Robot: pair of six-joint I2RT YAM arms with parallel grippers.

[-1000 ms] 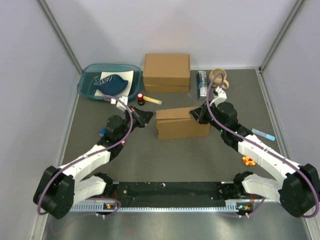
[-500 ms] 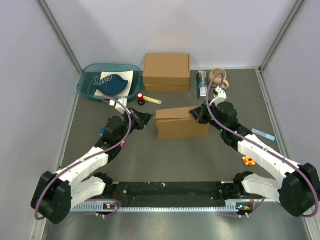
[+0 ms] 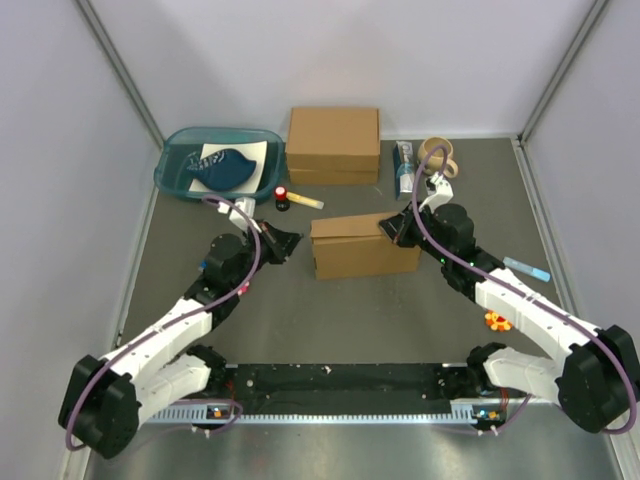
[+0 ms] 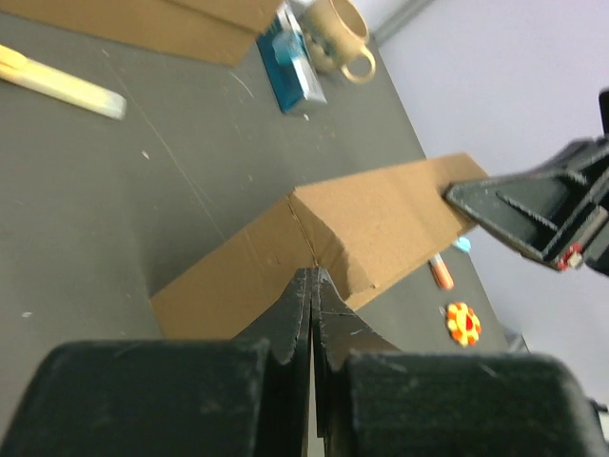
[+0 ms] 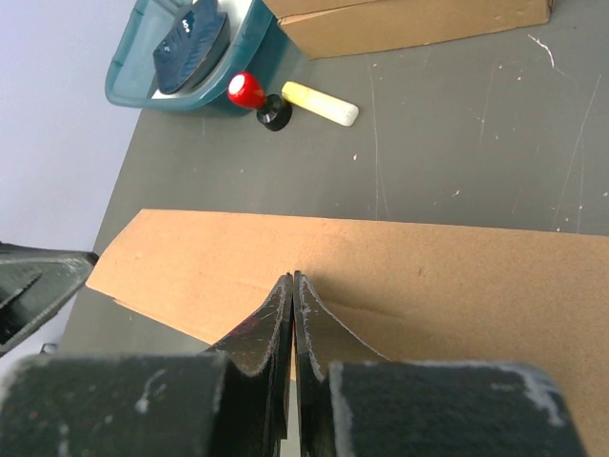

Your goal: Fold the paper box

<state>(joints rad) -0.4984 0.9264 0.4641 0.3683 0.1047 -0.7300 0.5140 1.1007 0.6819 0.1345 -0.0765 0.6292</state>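
Note:
The paper box [image 3: 365,247] stands in the middle of the table as a closed brown cardboard block. My left gripper [image 3: 296,240] is shut and empty, pointing at the box's left end from just beside it. In the left wrist view its tips [image 4: 312,276] line up with the box's [image 4: 371,238] near corner edge. My right gripper [image 3: 386,228] is shut too, its tips resting on the box's top near the right end. The right wrist view shows those tips [image 5: 293,278] against the flat cardboard top [image 5: 428,276], holding nothing.
A thicker brown box [image 3: 333,145] stands at the back, a teal bin [image 3: 176,172] to its left. A red-knobbed piece [image 3: 282,193] and a yellow stick [image 3: 305,200] lie behind the paper box. At the right are a mug [image 3: 438,155], a blue packet [image 3: 404,168], a blue pen [image 3: 527,268] and an orange flower toy [image 3: 497,321].
My left arm has drawn back a little to the left, its shut gripper moving slightly away from the box's left end. The right arm and the box have not moved.

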